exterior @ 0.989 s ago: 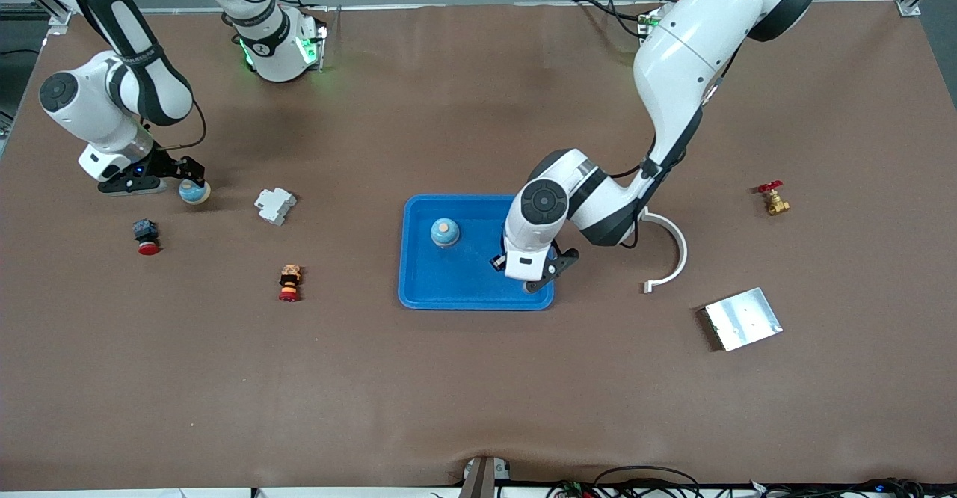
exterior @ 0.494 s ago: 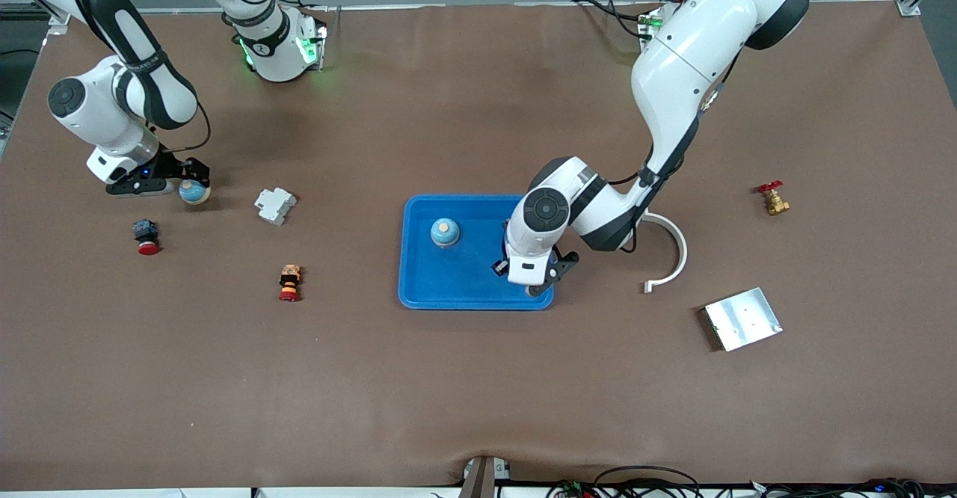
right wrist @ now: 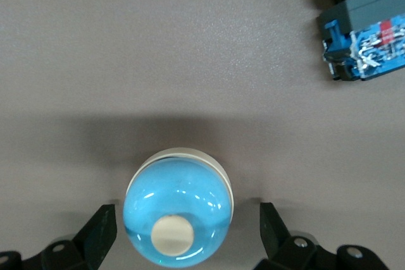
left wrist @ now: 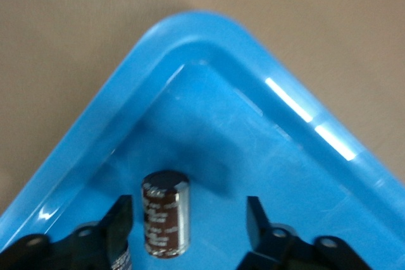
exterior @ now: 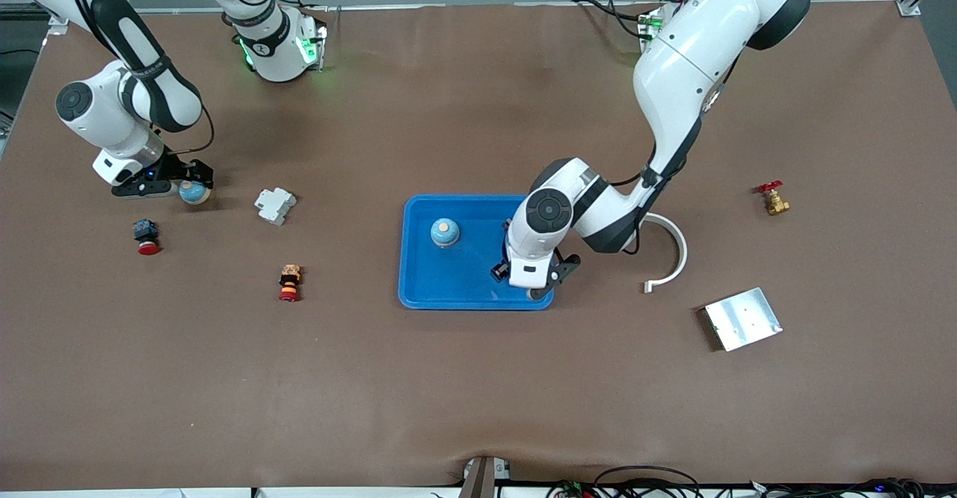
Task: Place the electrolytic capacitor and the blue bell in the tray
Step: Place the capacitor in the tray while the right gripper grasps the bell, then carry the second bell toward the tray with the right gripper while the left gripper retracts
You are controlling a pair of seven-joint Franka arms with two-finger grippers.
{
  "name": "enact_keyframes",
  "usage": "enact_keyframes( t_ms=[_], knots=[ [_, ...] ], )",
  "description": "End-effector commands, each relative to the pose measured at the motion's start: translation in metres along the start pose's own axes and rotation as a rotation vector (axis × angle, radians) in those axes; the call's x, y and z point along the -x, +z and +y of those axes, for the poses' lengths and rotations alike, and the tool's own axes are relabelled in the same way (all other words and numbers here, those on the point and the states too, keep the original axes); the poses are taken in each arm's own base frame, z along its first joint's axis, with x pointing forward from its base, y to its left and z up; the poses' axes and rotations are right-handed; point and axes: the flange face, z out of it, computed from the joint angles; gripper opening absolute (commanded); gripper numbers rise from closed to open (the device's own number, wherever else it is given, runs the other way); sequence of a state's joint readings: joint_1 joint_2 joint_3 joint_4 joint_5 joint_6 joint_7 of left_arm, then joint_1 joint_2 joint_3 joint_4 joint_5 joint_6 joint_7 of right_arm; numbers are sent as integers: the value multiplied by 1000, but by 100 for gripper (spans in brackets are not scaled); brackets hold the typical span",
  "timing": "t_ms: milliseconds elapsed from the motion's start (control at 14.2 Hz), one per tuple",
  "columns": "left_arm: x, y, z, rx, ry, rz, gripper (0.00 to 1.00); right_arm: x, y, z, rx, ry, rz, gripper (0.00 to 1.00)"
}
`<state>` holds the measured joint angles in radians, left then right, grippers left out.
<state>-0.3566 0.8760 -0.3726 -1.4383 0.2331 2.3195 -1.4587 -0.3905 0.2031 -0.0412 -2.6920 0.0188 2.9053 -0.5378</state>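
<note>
The blue tray is taken as the landmark. Inside it, in the corner nearest the front camera toward the left arm's end, the electrolytic capacitor is seen lying on its side on the tray floor. The left gripper is lowered around it, fingers spread, with one finger close against the capacitor and a clear gap to the other. A blue bell is set inside the tray too, toward the right arm's end. Well away from the tray, toward the right arm's end of the table, a second blue bell is straddled by the right gripper, fingers spread wide and apart from the dome. A pushbutton switch is spotted near that bell.
</note>
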Motion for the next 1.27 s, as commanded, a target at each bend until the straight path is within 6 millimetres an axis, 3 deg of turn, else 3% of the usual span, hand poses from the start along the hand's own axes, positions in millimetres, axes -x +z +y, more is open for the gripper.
enact_keyframes(
  t_ms=[0,71,141,353,565,777,1059,1200],
  knots=[
    [-9,-50,5,31,-7,52,100,2,4,2,-1,-1,5,96],
    [-14,-61,2,13,-12,60,100,2,4,2,-1,0,5,46],
    [-32,-80,-5,-13,-29,73,100,2,4,3,-2,8,5,0],
    [-70,-132,-31,-101,45,87,100,1,3,2,-4,20,6,0],
    [-120,-171,-80,-178,147,93,100,-3,-5,1,1,16,18,0],
    [-170,-199,-145,-218,259,98,100,-7,-20,-2,-11,14,2,0],
    [-229,-228,-249,-236,470,54,100,-33,-67,-46,-25,41,-12,0],
    [-256,-242,-288,-220,593,32,100,-44,-88,-70,-28,62,-17,0]
  ],
)
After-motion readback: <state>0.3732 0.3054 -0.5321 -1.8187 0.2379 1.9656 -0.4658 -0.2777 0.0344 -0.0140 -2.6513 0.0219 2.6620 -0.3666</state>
